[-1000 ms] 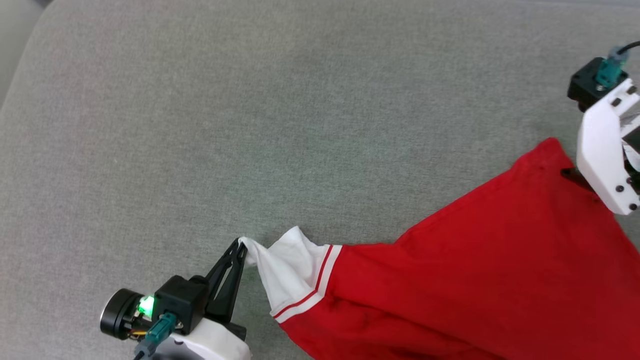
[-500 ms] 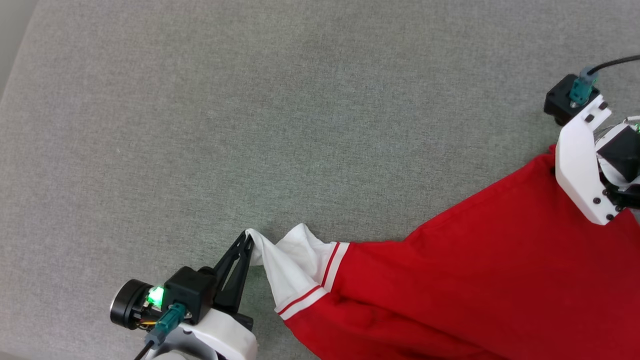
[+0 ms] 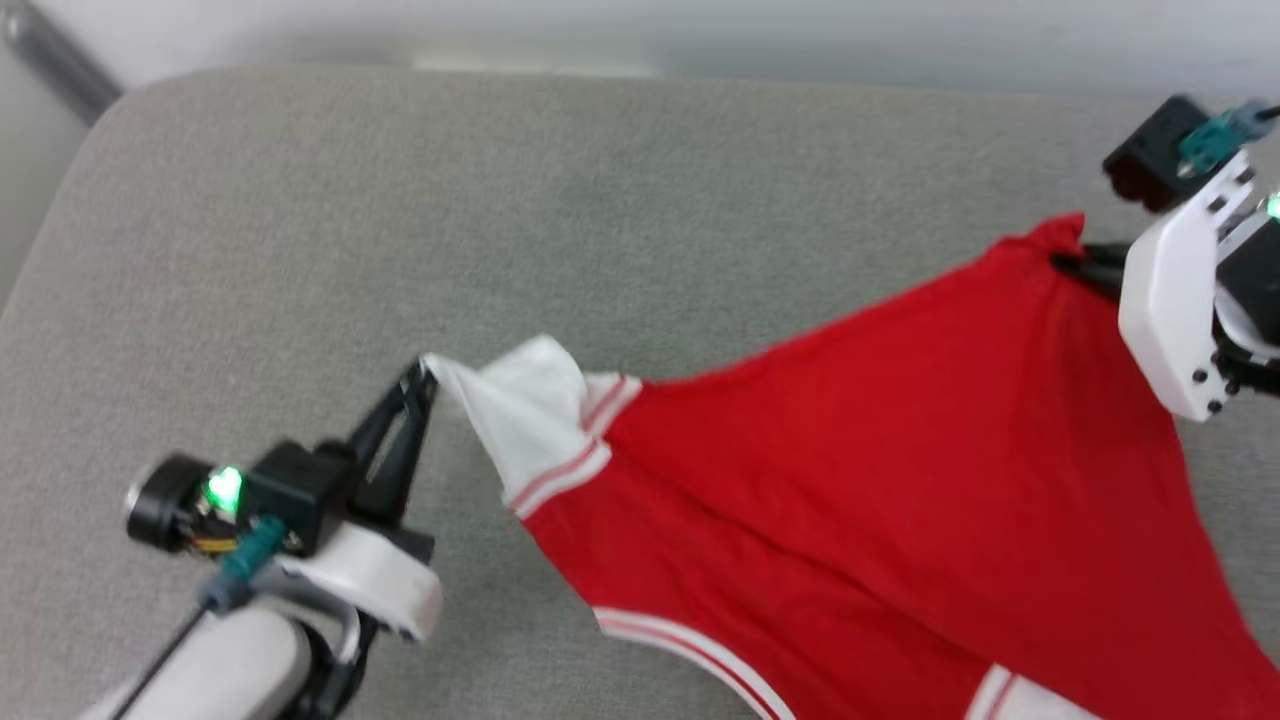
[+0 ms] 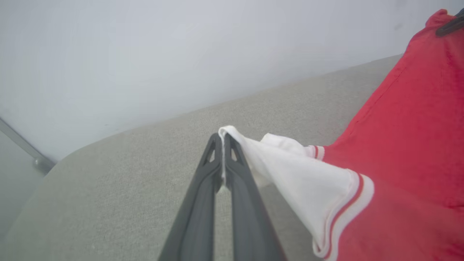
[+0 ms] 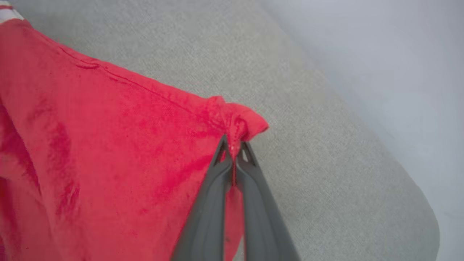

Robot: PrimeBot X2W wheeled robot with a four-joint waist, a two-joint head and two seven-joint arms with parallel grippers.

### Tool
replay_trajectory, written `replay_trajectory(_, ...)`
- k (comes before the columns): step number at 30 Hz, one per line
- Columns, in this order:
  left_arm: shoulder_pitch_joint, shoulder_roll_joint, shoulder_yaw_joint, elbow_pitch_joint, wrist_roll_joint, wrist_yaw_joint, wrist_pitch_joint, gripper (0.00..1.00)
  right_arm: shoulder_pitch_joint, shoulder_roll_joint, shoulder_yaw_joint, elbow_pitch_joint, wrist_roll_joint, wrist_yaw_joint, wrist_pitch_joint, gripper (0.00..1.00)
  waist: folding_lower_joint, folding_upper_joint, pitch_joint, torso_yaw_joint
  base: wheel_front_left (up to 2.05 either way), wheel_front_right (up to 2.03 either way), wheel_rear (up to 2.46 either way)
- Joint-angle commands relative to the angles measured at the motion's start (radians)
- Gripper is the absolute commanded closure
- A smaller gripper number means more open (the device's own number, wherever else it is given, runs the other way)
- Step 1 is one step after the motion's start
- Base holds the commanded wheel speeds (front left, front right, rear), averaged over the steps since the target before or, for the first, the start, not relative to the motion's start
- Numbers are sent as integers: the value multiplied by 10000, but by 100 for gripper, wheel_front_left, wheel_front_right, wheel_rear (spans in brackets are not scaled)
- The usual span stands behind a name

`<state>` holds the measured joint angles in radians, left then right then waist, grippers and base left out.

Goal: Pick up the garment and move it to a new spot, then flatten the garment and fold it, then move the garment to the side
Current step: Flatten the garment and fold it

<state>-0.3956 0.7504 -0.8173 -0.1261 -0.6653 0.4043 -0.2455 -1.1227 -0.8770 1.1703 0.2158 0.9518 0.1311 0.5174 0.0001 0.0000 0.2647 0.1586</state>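
Left pincer [image 3: 427,364] pinching garment [image 3: 850,440] sleeve | right pincer [image 5: 234,145] pinching red corner

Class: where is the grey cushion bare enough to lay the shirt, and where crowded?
Bare: cushion, left and far part, between its back edge, the left gripper and the garment. Crowded: lower right, under the garment up to the right gripper.

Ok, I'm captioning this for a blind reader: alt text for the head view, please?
A small red jersey-style shirt with white stripe-trimmed sleeves is stretched between two robot grippers over a grey fabric cushion. The left gripper has its dark fingers shut on a white sleeve tip; the right gripper pinches a red corner.
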Motion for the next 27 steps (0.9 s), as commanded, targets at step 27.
replay_trajectory(27,-11147,-1867,1521,4383,488,-3485,1666,100,-5193,2258,-3693,3610,-2006,-7,-2849,100,-1,0,1753,-1199,0,0,0)
